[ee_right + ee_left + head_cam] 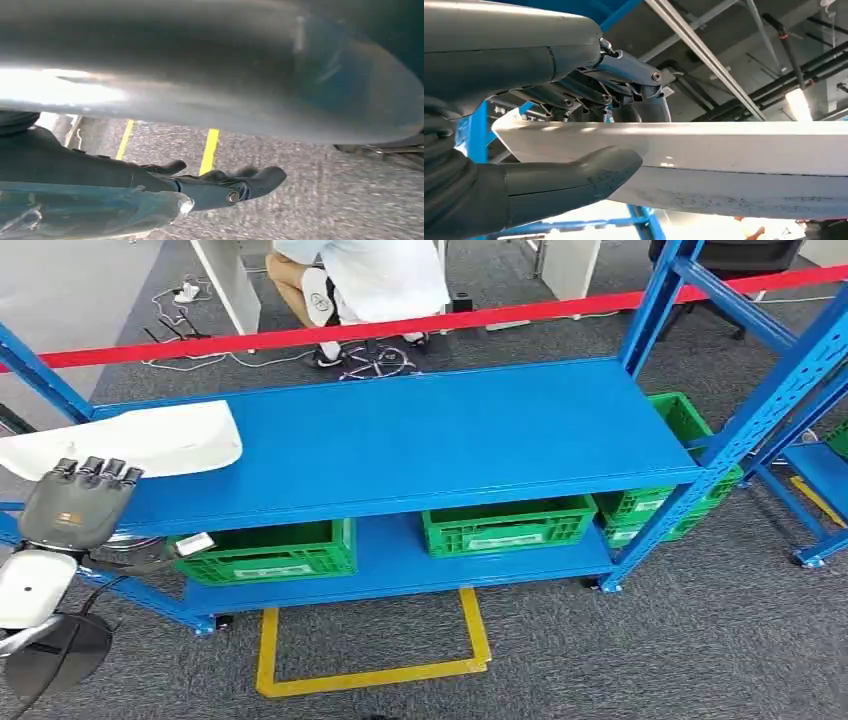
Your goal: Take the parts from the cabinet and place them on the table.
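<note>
A long white curved part (140,440) lies at the left end of the blue cabinet's top shelf (430,435), its end sticking out past the shelf edge. My left hand (75,502) grips that end. In the left wrist view the thumb (574,175) presses under the white part (734,150) and the dark fingers (579,97) lie over it. My right hand (215,186) hangs above the grey carpet with its fingers loosely apart, holding nothing.
Two green crates (275,552) (508,525) stand on the lower shelf, and a third (665,502) sits at the right end. A red barrier tape (420,322) runs behind the cabinet, with a person (360,280) seated beyond. A yellow floor outline (370,675) lies in front.
</note>
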